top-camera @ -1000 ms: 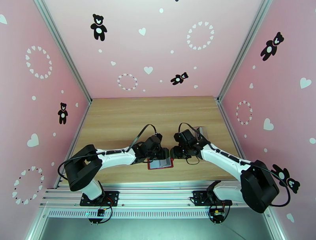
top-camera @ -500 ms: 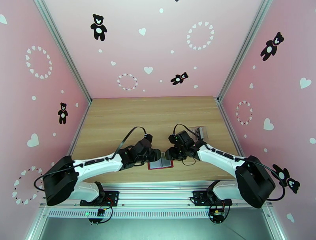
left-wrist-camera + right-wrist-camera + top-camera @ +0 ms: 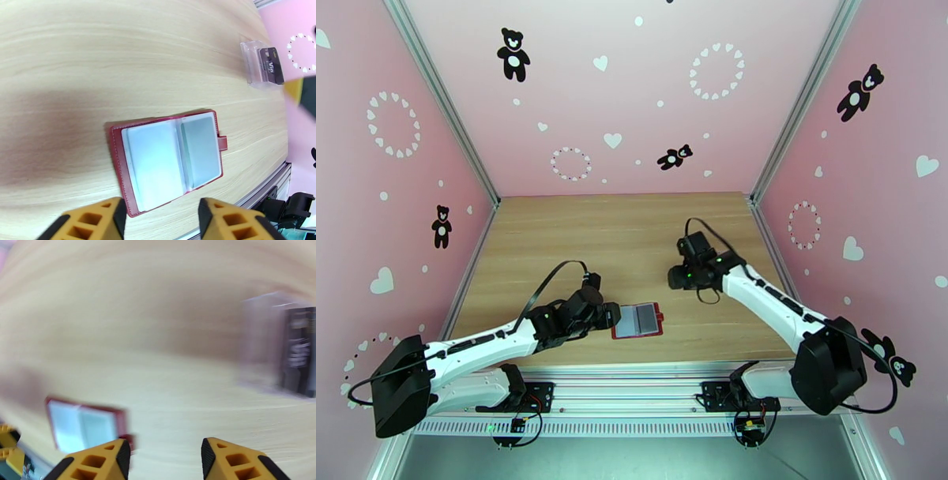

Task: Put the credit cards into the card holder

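Observation:
The card holder (image 3: 637, 320) (image 3: 170, 158) lies open and flat near the table's front edge, dark red with greyish clear pockets and its snap tab to the right. Its right pocket (image 3: 199, 152) looks a darker silvery grey than the left. I cannot tell whether that is one of the credit cards. My left gripper (image 3: 615, 316) (image 3: 162, 221) hovers just left of the holder, open, with nothing between its fingers. My right gripper (image 3: 673, 278) (image 3: 164, 461) is up and back to the right, also open with nothing in it. Its blurred view shows the card holder (image 3: 85, 427) at lower left.
A clear rigid plastic box (image 3: 262, 63) (image 3: 284, 354) with black cards in it lies on the wooden table (image 3: 577, 237) toward the back right, close to the right arm. Pink walls enclose the table on three sides. A metal rail (image 3: 632, 387) runs along the near edge.
Both grippers have drawn away from the card holder. The left one went back toward the left, the right one up toward the back right. Both jaws opened wider, and the holder stays open on the table.

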You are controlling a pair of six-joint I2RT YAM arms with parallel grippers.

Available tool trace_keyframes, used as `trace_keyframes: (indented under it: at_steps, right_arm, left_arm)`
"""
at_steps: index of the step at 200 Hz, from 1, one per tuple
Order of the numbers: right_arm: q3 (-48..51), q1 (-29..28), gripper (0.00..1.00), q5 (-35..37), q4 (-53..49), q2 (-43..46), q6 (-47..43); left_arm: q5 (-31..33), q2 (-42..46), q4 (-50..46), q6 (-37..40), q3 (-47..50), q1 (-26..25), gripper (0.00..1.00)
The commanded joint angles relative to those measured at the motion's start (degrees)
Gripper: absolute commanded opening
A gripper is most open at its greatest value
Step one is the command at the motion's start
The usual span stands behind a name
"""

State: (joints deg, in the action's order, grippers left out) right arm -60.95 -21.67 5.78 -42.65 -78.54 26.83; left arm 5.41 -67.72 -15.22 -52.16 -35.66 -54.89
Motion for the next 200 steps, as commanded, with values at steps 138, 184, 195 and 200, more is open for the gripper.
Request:
trace_keyframes:
  at_steps: [138, 184, 195, 200]
  right_arm:
    - [-12.3, 15.3, 0.55, 6.4, -7.4, -19.8, -7.8]
    - [-13.9, 15.4, 0.53, 6.4, -7.3, -22.8, -8.2]
    - [-14.1, 15.5, 0.53, 6.6, -7.4, -23.4, -8.2]
    - [-14.3, 15.4, 0.52, 6.9, -7.4, -23.6, -8.3]
  left_arm:
    - [-1.2, -4.4, 1.8, 0.5, -0.5, 0.3, 0.6]
    - [-1.2, -4.6, 1.7, 0.6, -0.6, 0.3, 0.6]
    - [-1.2, -4.7, 1.7, 0.6, -0.6, 0.4, 0.6]
    - [-1.1, -4.8, 1.8, 0.6, -0.6, 0.4, 0.6]
